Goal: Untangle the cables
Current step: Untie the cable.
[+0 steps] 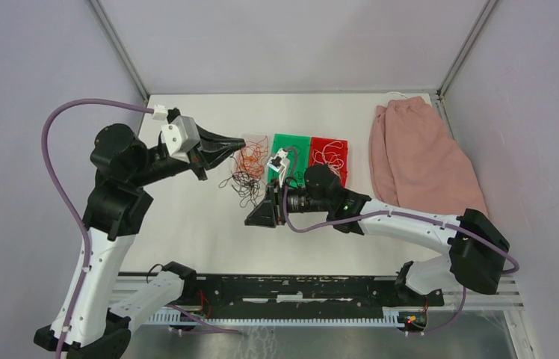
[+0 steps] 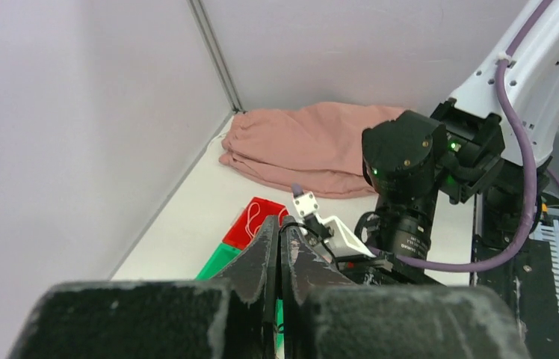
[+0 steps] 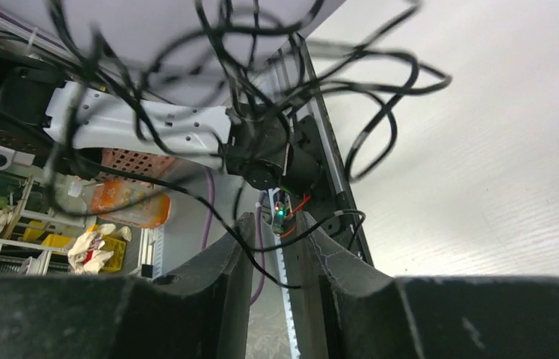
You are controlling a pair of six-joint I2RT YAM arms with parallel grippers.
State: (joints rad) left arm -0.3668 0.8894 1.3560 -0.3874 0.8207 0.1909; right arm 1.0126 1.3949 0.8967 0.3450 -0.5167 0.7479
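Note:
The cables (image 1: 246,179) are a loose clump of black wires hanging just over the table's middle. My left gripper (image 1: 241,142) is shut on the clump's top, holding it up. In the left wrist view its jaws (image 2: 280,224) are pressed together, and a thin black cable (image 2: 296,223) curls out at the tips. My right gripper (image 1: 250,219) sits just below and to the front of the clump. In the right wrist view the black cables (image 3: 254,112) dangle ahead of my right gripper (image 3: 273,221), whose fingers (image 3: 224,262) stand apart with one black strand crossing the gap.
Behind the clump stand a clear bin (image 1: 255,142), a green bin (image 1: 291,149) and a red bin (image 1: 329,153) with white wires in it. A pink cloth (image 1: 418,153) lies at the back right. Grey walls close in the table.

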